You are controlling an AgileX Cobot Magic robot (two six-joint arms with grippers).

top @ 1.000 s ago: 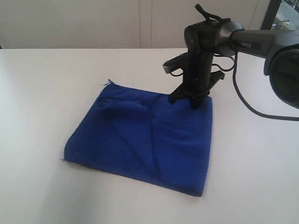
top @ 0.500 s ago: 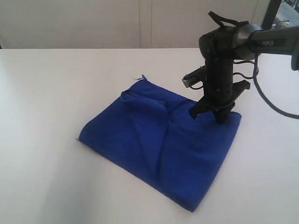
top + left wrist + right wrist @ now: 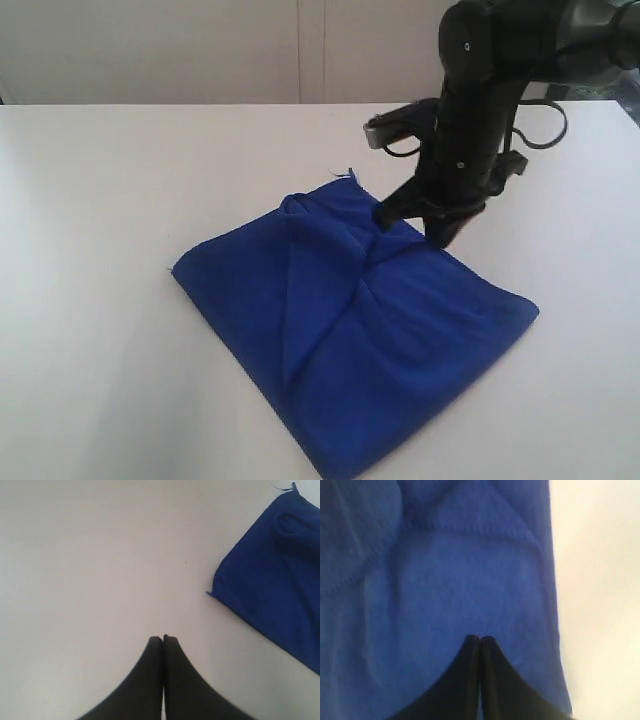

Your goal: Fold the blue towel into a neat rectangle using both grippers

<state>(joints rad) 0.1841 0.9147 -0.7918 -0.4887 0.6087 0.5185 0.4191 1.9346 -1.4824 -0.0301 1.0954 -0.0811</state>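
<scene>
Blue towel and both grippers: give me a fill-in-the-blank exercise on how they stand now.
1. The right gripper holds its tips above the blue towel, jaws ____.
2. The left gripper hangs over the white table, beside the towel, holding ____.
3. The exterior view shows only the ____ arm.
Missing words: shut; nothing; right.

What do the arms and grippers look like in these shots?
Right arm: glossy black, rounded joint housings, a looping black cable, a grey-fronted box on the wrist. No marking readable. Left gripper and right gripper: matte black jaws tapering to narrow tips.
</scene>
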